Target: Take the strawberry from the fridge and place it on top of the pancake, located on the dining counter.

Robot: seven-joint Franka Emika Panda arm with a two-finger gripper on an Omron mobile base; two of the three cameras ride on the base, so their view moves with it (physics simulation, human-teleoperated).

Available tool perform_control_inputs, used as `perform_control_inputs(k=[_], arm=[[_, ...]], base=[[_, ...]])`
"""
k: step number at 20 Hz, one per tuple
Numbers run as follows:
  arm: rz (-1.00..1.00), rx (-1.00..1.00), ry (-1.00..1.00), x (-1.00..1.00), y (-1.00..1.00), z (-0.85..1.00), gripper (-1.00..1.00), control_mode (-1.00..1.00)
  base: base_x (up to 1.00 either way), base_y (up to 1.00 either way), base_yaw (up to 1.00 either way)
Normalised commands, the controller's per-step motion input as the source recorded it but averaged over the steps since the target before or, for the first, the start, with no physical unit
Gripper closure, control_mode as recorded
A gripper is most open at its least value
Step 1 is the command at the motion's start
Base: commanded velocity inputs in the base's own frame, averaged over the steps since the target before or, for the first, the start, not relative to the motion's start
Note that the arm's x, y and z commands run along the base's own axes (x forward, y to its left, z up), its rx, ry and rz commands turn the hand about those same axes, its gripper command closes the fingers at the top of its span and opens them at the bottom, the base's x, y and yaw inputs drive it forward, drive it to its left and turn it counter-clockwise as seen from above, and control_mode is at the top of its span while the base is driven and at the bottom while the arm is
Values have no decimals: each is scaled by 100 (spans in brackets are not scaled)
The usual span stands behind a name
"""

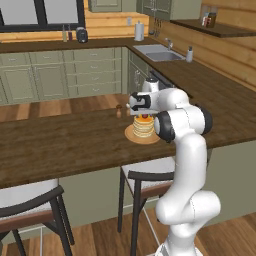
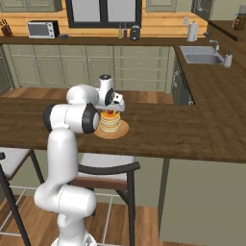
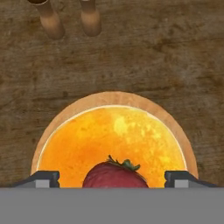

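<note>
Resting on the pancake (image 3: pixel 113 140) mid-plate (image 3: pixel 65 116), strawberry (image 3: pixel 114 175) sits between released gripper (image 3: pixel 112 178) jaws; a careless retreat could roll it off.

The white arm reaches over the dark wooden worktop (image 2: pixel 192 129), its pincer (image 2: pixel 113 109) just above the strawberry (image 2: pixel 110 113). The berry sits atop the pancake (image 2: pixel 110 123) stack on a round wooden plate (image 2: pixel 123 130). A black-framed stool (image 2: pixel 108 169) stands below the edge.
</note>
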Motion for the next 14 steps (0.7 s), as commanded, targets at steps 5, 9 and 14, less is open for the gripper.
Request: perform_control_inputs(k=[5, 9, 14], arm=[[0, -1, 0, 0, 0, 8, -100, -100], [0, -9, 0, -3, 2, 36, -100, -100], [0, -9, -2, -12, 2, 47, -100, -100]], base=[[0, 0, 0], [0, 0, 0], [0, 0, 0]])
